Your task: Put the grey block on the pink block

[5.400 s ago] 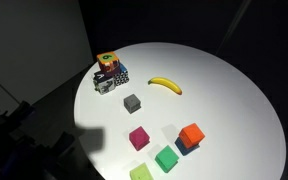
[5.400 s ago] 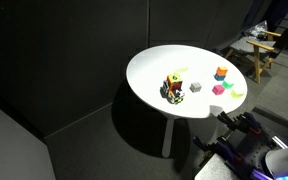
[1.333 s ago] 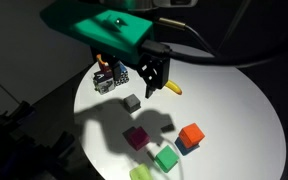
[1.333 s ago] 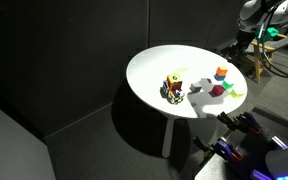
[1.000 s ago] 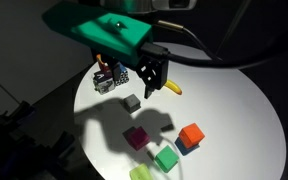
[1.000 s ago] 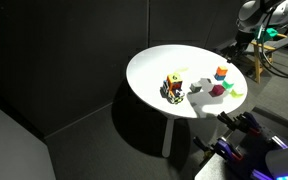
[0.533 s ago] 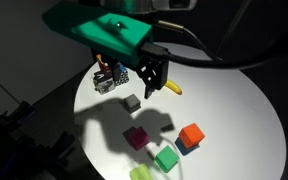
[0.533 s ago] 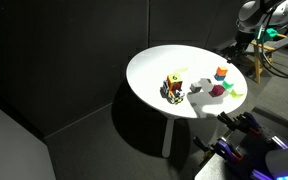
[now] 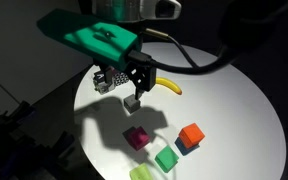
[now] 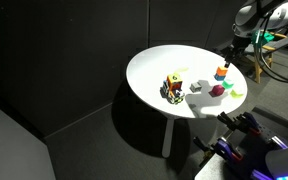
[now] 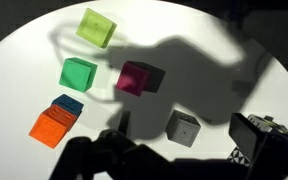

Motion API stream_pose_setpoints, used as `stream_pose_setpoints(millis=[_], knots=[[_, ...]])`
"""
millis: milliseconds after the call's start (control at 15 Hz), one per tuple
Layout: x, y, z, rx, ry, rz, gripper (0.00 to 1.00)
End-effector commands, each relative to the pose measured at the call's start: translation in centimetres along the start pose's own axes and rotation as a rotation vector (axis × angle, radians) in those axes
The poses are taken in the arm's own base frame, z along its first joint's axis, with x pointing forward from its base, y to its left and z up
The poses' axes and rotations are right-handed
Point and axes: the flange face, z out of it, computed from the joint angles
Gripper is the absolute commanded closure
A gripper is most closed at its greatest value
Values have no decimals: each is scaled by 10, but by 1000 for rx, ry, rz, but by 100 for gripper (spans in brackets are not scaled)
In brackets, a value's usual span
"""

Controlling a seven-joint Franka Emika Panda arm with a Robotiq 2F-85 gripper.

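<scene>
Dark room, round white table [image 9: 234,100] in pool of light. Grey block [image 9: 132,103] on table, directly under gripper [image 9: 137,87] – well below fingertips, no contact. Wrist view: grey block [image 11: 183,128] lies in gap between the two fingers, jaws spread wide, nothing held. Cube, so no long axis to match. Pink block [image 11: 137,78] near, apart from grey, up and left in wrist view. Green block [image 9: 166,158], orange block [image 9: 191,133], banana [image 9: 165,86] further out. Next, by judgement – straight drop, then close.
</scene>
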Motion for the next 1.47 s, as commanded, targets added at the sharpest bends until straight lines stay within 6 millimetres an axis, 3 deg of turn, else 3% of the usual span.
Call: stream_pose_setpoints(millis=[0, 600, 1400], knots=[[1, -13, 7, 6, 21, -45, 0], [33, -46, 29, 11, 85, -84, 0], [82, -57, 81, 44, 126, 0, 0]])
